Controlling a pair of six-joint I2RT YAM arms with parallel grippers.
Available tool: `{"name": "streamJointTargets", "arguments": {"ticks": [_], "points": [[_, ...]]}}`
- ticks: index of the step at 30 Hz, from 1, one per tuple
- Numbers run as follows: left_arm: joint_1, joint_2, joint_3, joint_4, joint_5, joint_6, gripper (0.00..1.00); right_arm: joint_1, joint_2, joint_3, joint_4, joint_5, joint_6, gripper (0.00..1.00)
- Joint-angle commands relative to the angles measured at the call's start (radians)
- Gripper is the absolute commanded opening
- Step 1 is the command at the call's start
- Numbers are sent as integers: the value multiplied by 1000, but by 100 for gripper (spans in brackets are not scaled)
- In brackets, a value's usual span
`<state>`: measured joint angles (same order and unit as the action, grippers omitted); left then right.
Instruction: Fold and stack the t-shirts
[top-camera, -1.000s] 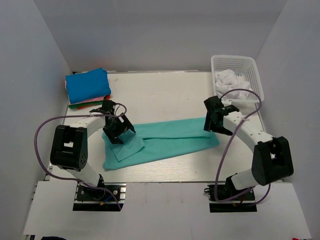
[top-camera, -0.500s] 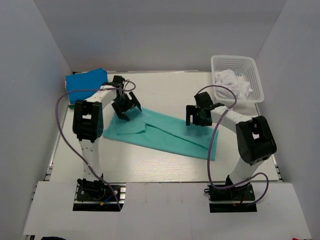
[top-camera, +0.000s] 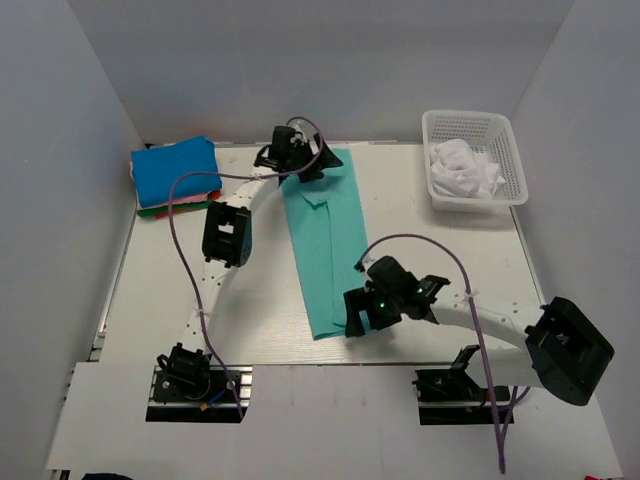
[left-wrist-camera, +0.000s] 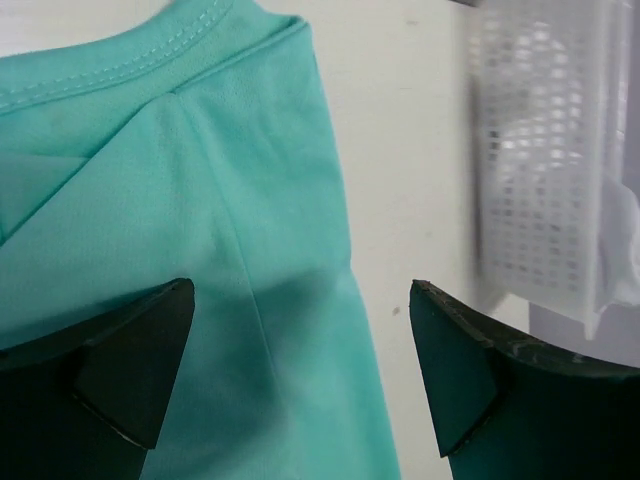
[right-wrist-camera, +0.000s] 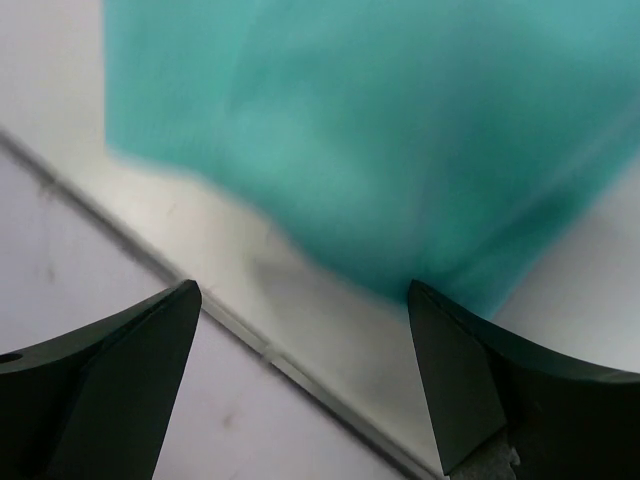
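The teal t-shirt (top-camera: 325, 240), turned from crosswise to lengthwise, is lying flat with its collar just ahead of the left gripper (top-camera: 300, 160) and its hem under the right gripper (top-camera: 388, 305); both are hanging wide open and empty, apparently released for the next fold.

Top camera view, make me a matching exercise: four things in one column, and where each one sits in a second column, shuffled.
Things:
1. teal-green cloth t-shirt folded into a long strip
2. bright blue folded cloth t-shirt
3. white plastic lattice basket
4. right arm's black pincer

Places:
A. top of the stack, far left corner
B. open, at the strip's near end
C. middle of the table, running near to far
D. far right corner, white cloth inside

Pairs: 1-C, 2-A, 3-D, 4-B.
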<state>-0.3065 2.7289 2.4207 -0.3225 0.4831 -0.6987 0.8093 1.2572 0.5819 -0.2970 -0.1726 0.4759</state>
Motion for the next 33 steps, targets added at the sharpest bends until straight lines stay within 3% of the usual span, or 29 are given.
{"name": "streamJointTargets", "arguments": {"ticks": [1,5,9,12,18,21,24,25,27,30,33], "points": [[-92,118,21,194,34,-53,100,128,-51,-24,-36,-65,86,90],[-103,173,27,365,43,-177,100,229,-38,28,-80,30,49,90],[-103,151,46,411,16,-164,100,243,-33,78,-132,100,6,90],[-103,39,57,361,-15,-119,100,241,-76,125,-174,200,-16,90],[-114,-377,2,129,-89,78,100,231,-163,214,-215,344,-80,90],[-114,-606,-119,-33,-116,146,100,232,-156,222,-235,340,-129,90],[-114,-771,-334,-200,-140,160,100,228,-127,220,-290,367,-128,90],[-114,-881,-485,-228,-164,185,100,226,-124,232,-310,404,-79,90],[-126,-987,-647,-304,-196,171,100,225,-120,223,-327,423,-50,90],[-158,-1168,-1025,-340,-230,76,100,211,-108,171,-278,415,-1,90],[-201,-1253,-1216,-410,-169,44,100,192,-75,150,-269,398,33,90]]}}
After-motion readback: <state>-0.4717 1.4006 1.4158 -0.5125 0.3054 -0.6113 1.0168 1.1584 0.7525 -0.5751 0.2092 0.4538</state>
